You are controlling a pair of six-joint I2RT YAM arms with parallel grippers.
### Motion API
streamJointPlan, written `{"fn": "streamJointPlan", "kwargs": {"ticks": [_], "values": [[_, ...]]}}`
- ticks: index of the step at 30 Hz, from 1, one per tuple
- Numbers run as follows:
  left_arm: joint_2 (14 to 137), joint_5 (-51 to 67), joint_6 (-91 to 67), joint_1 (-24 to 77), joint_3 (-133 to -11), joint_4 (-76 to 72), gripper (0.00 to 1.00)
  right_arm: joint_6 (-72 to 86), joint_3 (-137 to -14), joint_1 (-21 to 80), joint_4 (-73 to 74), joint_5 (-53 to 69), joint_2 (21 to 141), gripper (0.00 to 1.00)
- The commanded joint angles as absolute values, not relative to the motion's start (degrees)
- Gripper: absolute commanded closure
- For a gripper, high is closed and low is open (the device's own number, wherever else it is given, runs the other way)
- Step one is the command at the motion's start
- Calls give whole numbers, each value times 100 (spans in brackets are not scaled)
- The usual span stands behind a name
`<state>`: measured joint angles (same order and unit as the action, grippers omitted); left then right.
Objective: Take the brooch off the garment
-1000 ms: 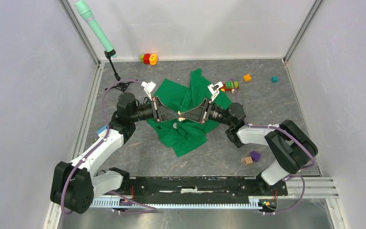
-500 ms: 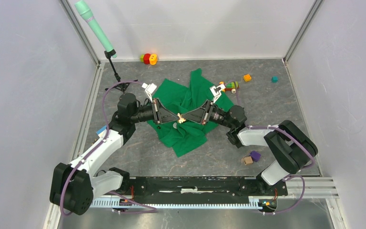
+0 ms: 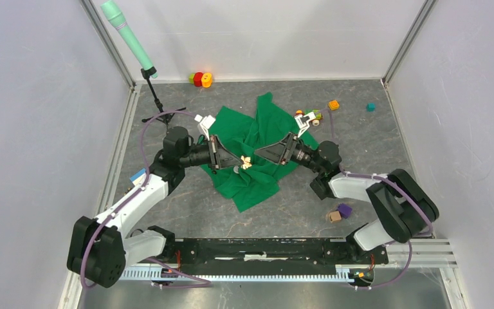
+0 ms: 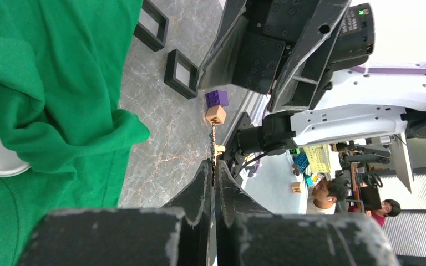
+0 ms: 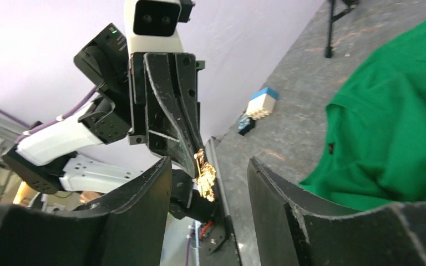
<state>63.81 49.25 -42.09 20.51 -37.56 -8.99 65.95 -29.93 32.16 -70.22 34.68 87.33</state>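
Green garment [image 3: 257,183], crumpled at mid-table and a little toward the far edge; both your grippers meet above its middle. Your left gripper [image 3: 240,159] is clenched on the brooch [image 3: 246,161]. In the left wrist view its two fingers [image 4: 202,183] press together with the gold piece edge-on between the tips. In the right wrist view the brooch hangs from those tips with no cloth touching it. Your right gripper [image 3: 260,153] is released, its fingers [image 5: 144,205] spread wide, tips near the brooch but apart from it. From above, the brooch sits over the garment's centre, and a white disc [image 3: 237,169] lies among the folds just nearer you. A purple block [image 3: 344,210] and a tan cube [image 3: 334,217] rest just beside each other by the right arm, toward the near edge. Small toy bricks [image 3: 199,79] lie along the far edge
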Motion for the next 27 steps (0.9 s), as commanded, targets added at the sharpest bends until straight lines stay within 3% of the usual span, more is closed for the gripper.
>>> {"fn": "streamJointPlan", "kwargs": {"ticks": [1,7,12,16,20,23,27], "values": [[6715,4470,-3932,2574,-3958,-861,98,5626,-2779,2881,-5892,3478,8007,41],[7703,3788,-3774,3111,-4130,-958,98,3481,-2968,2239,-2440,2749,7026,31],[8924,3621,-3677,3128,-4516,-822,98,2306,-3101,1656,-566,1705,6386,11],[9732,2956,-3524,2955,-4943,-366,98,1950,-3076,1107,-20,1221,6163,5],[10208,2380,-4005,1834,-4842,-455,98,2126,-3026,342,221,1128,6370,4],[9997,1182,-3999,1153,-4592,-313,98,2248,-2932,32,38,1294,6547,4],[9305,-174,-3728,1020,-4426,-40,98,2201,-3031,-158,-418,1620,6975,4]]}}
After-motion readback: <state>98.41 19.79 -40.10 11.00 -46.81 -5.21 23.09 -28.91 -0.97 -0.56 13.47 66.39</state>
